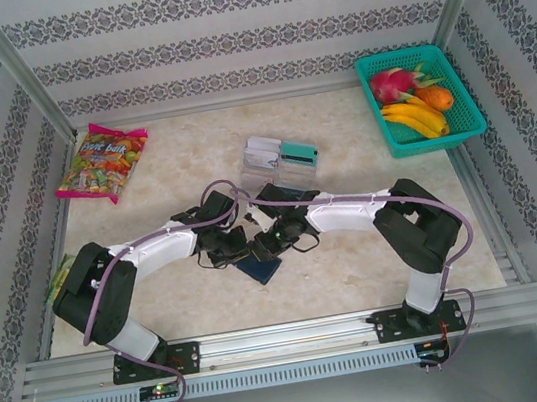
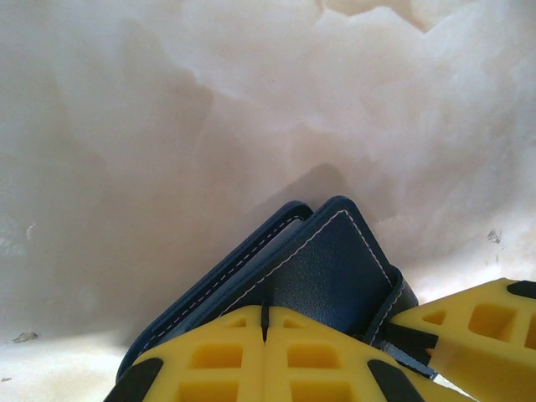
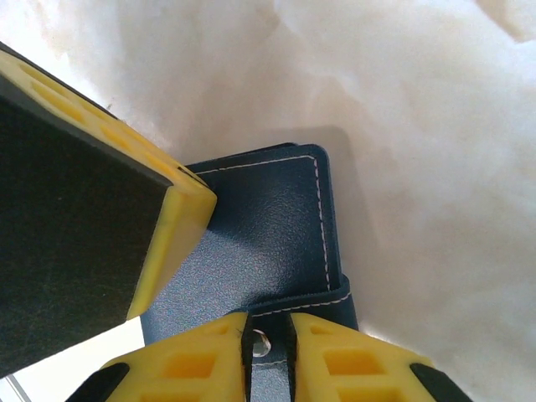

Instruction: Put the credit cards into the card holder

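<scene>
1. Opening the card holder (image 3: 268, 226) is, as I judge it, the step in hand. It lies folded on the table, and both grippers meet over it.
2. The right gripper (image 3: 268, 356) is clenched on the small tab (image 3: 268, 377) with the metal snap, at the far edge of the card holder.
3. The left gripper (image 2: 264, 352) has its fingers pressed fully together at another edge of the card holder, where the two covers gape a little. Whether a cover is pinched between them I cannot tell.
4. The credit cards (image 1: 281, 150) lie behind the card holder, on a clear tray (image 1: 257, 176) — well apart from it, and none is inside.
5. To do the step well, I would pull the tab slowly and straight away from the cover, so that the snap lets go without a jerk.
6. The left gripper should keep the lower cover down on the table — otherwise this light card holder will probably slide or lift together with the tab.
7. Spread the covers flat before going for a card.
</scene>
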Robot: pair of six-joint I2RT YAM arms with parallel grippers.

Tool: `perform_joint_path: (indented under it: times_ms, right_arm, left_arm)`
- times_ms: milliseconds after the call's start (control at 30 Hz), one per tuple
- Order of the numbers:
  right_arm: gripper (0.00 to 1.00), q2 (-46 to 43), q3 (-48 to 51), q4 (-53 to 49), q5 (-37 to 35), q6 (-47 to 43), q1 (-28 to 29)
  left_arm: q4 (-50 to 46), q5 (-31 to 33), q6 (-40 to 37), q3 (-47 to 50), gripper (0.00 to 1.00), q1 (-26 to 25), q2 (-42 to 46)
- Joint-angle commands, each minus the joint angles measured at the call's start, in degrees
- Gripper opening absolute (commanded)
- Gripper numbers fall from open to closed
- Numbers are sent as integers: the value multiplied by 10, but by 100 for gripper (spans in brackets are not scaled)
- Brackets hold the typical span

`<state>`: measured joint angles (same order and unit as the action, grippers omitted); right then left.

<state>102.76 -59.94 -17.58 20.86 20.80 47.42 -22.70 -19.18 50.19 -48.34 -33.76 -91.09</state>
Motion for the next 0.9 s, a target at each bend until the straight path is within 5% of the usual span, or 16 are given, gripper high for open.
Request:
perform_joint_path:
  times_ms: [0,867]
  right_arm:
    - [20,15,-9,-13,-11,-8,9]
    - [20,46,10,-44,-76,-14,44]
  left_arm:
    - [-16,24,-8,2,0,-4,-16]
    - [-15,28,-8,6,0,-3,-16]
